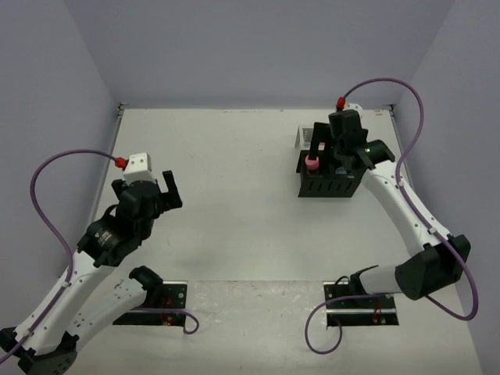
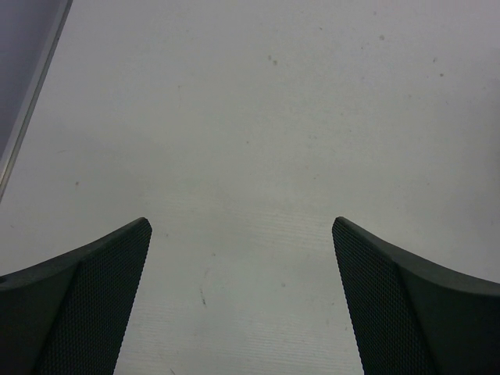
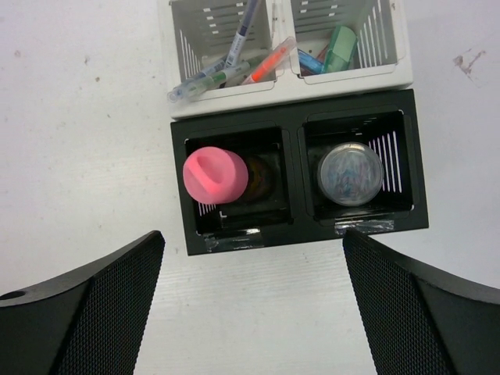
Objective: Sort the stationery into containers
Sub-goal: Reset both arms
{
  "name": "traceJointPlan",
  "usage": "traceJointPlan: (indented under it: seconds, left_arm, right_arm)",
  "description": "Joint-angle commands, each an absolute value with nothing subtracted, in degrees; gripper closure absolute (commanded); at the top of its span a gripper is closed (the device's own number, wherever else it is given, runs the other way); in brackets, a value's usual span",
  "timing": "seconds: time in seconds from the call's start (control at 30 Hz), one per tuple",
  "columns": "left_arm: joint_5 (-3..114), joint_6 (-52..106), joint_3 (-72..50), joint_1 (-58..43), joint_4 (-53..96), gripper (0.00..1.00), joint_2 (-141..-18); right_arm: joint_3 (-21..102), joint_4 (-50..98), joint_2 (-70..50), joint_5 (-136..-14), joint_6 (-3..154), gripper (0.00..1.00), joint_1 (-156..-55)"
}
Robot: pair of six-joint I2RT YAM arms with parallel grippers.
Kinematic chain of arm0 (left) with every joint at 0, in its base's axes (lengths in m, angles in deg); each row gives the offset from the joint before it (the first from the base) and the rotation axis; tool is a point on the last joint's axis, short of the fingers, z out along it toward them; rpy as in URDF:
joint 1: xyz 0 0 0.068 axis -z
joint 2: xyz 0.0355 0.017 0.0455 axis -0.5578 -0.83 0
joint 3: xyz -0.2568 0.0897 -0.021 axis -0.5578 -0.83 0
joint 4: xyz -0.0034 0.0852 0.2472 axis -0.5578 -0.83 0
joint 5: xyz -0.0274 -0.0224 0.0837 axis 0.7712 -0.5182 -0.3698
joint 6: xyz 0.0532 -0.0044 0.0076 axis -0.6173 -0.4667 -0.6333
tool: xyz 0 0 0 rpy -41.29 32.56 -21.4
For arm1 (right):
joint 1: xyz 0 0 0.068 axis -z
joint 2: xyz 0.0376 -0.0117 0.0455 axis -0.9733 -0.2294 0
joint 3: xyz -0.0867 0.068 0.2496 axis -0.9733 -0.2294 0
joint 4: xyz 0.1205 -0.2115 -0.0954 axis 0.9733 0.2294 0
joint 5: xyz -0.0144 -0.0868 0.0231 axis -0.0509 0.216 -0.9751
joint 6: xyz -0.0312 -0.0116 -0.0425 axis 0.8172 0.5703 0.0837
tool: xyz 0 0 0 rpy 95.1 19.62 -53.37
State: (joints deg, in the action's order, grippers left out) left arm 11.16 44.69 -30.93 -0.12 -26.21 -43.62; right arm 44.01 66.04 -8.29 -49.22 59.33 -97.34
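Note:
The black container (image 3: 297, 234) stands on the table with the white container (image 3: 289, 82) touching its far side. A pink-capped bottle (image 3: 215, 173) stands in the black box's left compartment, and a round pot of clips (image 3: 349, 173) sits in its right one. The white box holds a grey-blue pen (image 3: 238, 35), an orange pen (image 3: 269, 62) and a green marker (image 3: 341, 43). My right gripper (image 3: 251, 233) is open and empty, above the black box's near edge (image 1: 340, 160). My left gripper (image 2: 241, 222) is open and empty over bare table at the left (image 1: 170, 191).
Both containers (image 1: 328, 186) sit at the far right, near the back wall and right wall. The table's left edge (image 2: 31, 101) runs close to my left gripper. Purple cables loop beside both arms. The arm bases (image 1: 156, 301) are at the near edge.

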Motion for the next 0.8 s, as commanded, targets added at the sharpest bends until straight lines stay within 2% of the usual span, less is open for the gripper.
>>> traceJointPlan:
  seconds: [0.0, 0.13, 0.33, 0.63, 0.77]
  left_arm:
    - [2.0, 48.6, -32.8, -0.1, -23.2, 0.0, -43.2]
    - [-4.5, 53.4, -30.2, -0.5, -27.3, 0.0, -43.3]
    - [-6.7, 53.0, -24.5, -0.5, -29.1, 0.0, -39.6]
    - [-7.9, 40.7, -25.7, -0.5, -21.9, 0.0, -31.2]
    - [-7.6, 37.6, -26.6, -0.5, -21.0, 0.0, -27.4]
  right_arm:
    - [45.0, 68.8, 2.2, -46.8, 57.0, 0.01, -97.5]
    - [37.9, 66.5, 18.9, -44.0, 55.7, 0.01, -98.1]
    - [35.3, 67.2, 40.0, -48.2, 61.8, 0.01, -98.2]
    - [42.5, 80.7, 46.5, -38.9, 64.0, 0.01, -98.1]
    - [39.4, 79.3, 51.4, -40.0, 66.2, 0.01, -98.3]
